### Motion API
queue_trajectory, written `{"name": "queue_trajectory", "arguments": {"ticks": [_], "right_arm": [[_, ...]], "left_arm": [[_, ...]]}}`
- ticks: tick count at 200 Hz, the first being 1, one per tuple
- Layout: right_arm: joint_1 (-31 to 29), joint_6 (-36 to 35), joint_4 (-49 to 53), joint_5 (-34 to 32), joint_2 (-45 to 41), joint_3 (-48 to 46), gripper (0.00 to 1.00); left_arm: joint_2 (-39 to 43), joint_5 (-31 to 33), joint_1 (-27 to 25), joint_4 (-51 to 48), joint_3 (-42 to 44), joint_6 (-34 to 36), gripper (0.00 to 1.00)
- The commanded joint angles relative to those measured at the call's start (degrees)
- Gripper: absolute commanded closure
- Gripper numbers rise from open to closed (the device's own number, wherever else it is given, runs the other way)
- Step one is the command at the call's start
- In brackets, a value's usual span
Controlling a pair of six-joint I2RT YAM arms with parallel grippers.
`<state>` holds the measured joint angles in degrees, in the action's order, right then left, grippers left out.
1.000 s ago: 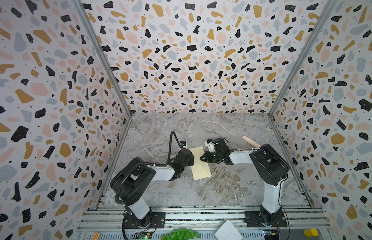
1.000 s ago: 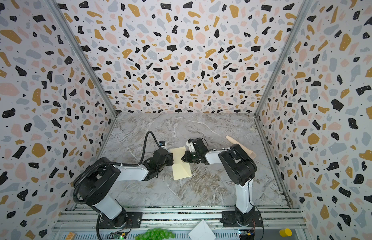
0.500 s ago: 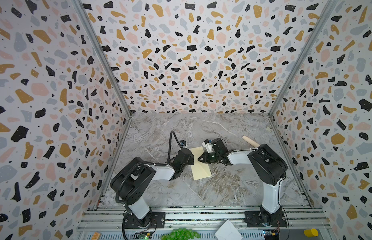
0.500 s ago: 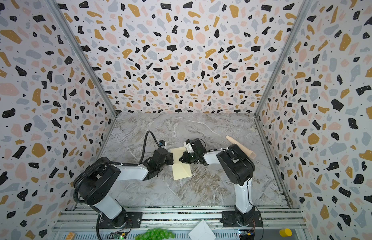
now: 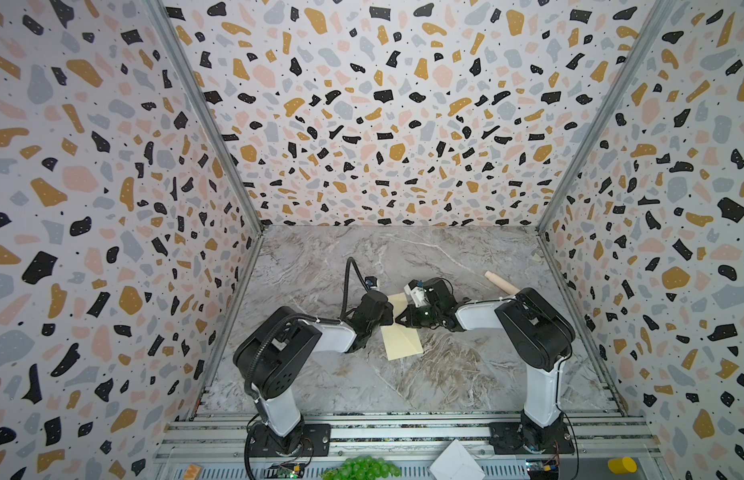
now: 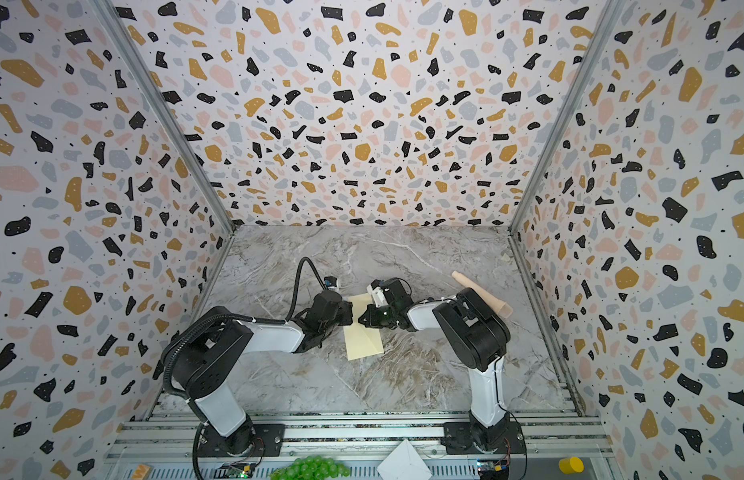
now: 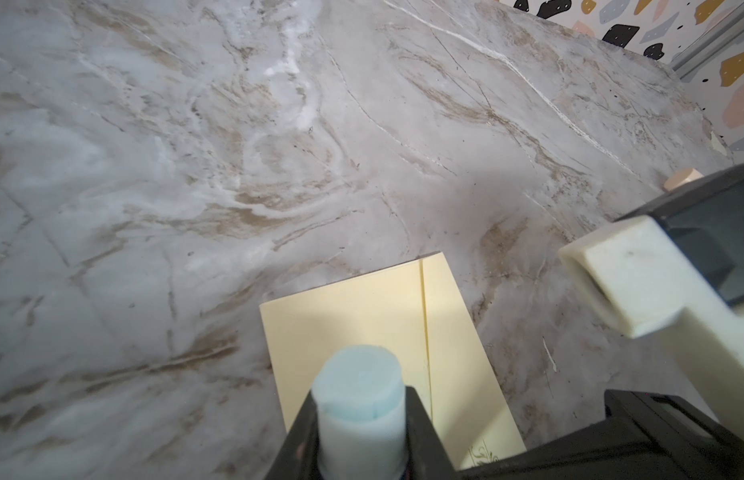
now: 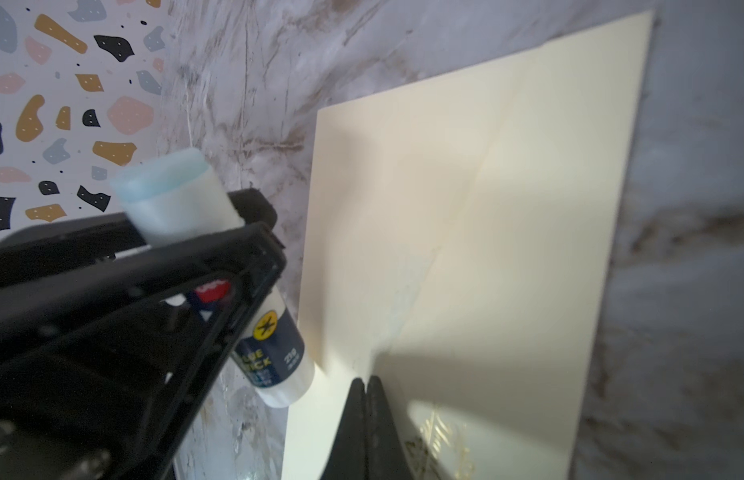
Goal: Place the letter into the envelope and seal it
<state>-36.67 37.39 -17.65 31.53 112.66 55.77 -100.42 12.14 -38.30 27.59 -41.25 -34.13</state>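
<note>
- Terrazzo-speckled walls enclose a grey marble tabletop (image 5: 403,257). In both top views a pale cream-yellow rectangular paper envelope (image 5: 401,343) lies flat on it, directly beneath the two meeting grippers.
- In a top view the left gripper (image 5: 386,316) and the right gripper (image 5: 402,321) come almost tip to tip over the envelope's middle. A tan tapered rod (image 5: 501,284) lies well behind the right arm, out of play.
- Left wrist view: the jaws are clamped around a white glue stick with a pale blue tip (image 7: 357,390). The envelope (image 7: 362,328) spreads just beyond it, so the stick is probably kept close for the flap.
- Right wrist view: the right gripper's fingertips (image 8: 376,409) are pinched together with nothing between them. They rest on the envelope beside its gold emblem (image 8: 436,436), likely pinning the paper so it cannot slide.
- The glue stick's blue end points away from the paper. Its white base sits just beside the envelope's edge, and whether it touches I cannot tell.
- No tan bordered letter shows in any view. I judge it is already inside, which leaves the sealing.
</note>
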Motion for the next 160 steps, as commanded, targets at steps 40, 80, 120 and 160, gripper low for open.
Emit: {"name": "queue_trajectory", "arguments": {"ticks": [40,80,120,160], "right_arm": [[0.25,-2.81,4.91,-1.01,-2.33,-4.62,1.00],[0.80,-3.78,5.31,-0.85,-3.98,-7.87,1.00],[0.83,-4.62,5.94,-1.00,-7.06,-12.58,1.00],[0.82,-4.30,5.54,-1.61,-9.28,-15.86,1.00]], "left_arm": [[-3.19,1.09,0.07,-1.23,0.19,0.10,1.00],[-3.38,1.72,0.08,-1.31,0.23,0.29,1.00],[-3.55,1.83,0.12,-1.58,-0.10,0.47,1.00],[-3.60,1.83,0.16,-1.58,-0.12,0.55,1.00]]}}
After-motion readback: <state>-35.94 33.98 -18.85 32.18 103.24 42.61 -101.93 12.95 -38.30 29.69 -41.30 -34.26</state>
